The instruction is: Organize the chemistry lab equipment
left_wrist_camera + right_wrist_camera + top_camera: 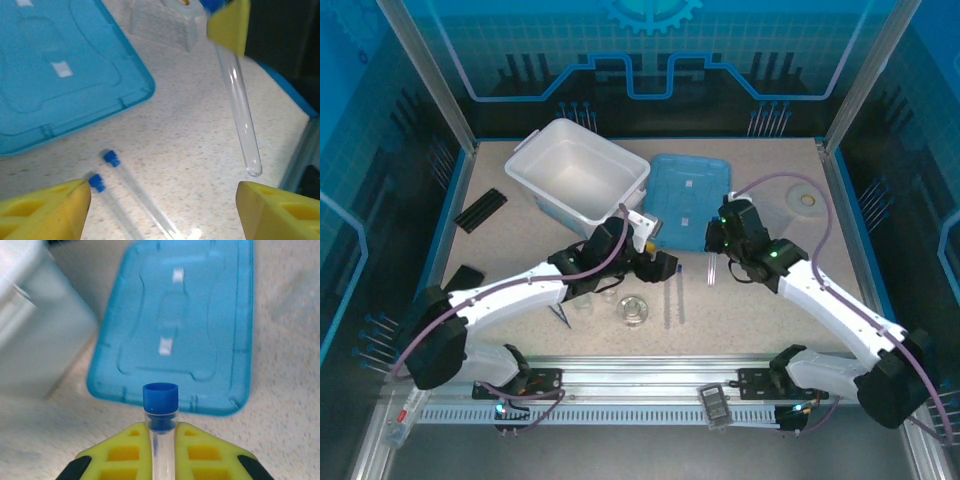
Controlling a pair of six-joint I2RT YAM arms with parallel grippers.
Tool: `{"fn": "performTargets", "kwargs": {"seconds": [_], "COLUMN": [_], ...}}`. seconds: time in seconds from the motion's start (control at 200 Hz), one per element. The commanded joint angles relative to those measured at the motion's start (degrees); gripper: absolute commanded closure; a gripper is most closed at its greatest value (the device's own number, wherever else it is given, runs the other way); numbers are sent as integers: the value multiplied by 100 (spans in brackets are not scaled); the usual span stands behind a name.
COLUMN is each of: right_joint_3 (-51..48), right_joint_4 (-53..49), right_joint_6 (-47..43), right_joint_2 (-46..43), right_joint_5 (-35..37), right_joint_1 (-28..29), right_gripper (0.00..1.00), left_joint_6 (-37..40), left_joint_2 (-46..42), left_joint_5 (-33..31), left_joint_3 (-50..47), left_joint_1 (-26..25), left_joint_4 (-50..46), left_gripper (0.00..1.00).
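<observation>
Top external: the right gripper (713, 256) is pinching a slim clear tube (711, 272) just in front of the blue lid (685, 200). The left gripper (666, 266) is hovering close beside it, near the white bin (582, 172).

Left wrist: the left gripper's yellow fingers (47, 210) are gaping wide with nothing gripped, above two capped tubes (120, 172) lying side by side on the table (200, 130).

Right wrist: the right gripper's jaws are clamping shut on the tube just below its blue cap (160, 397).
</observation>
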Motion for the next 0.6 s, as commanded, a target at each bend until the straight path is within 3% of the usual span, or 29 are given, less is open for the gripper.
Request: {"fn": "performTargets", "kwargs": {"seconds": [0.0,0.275,0.59], "right_joint_3": [169,203,133], "right_joint_4": [348,846,1179], "right_joint_6": [251,574,878], "right_joint_2": [-227,-293,-314], "right_joint_5": [74,-430,-492], "right_joint_1": [-24,27,233], "right_gripper": [88,88,88], "left_joint_6": [-489,-1102,-1482], "left_joint_2": [172,453,799], "left_joint_5": [865,1550,1714], "left_joint_3": [131,102,171], "left_joint_1": [10,18,8], "left_joint_4": [700,1508,1918], "left_gripper": [23,23,25]}}
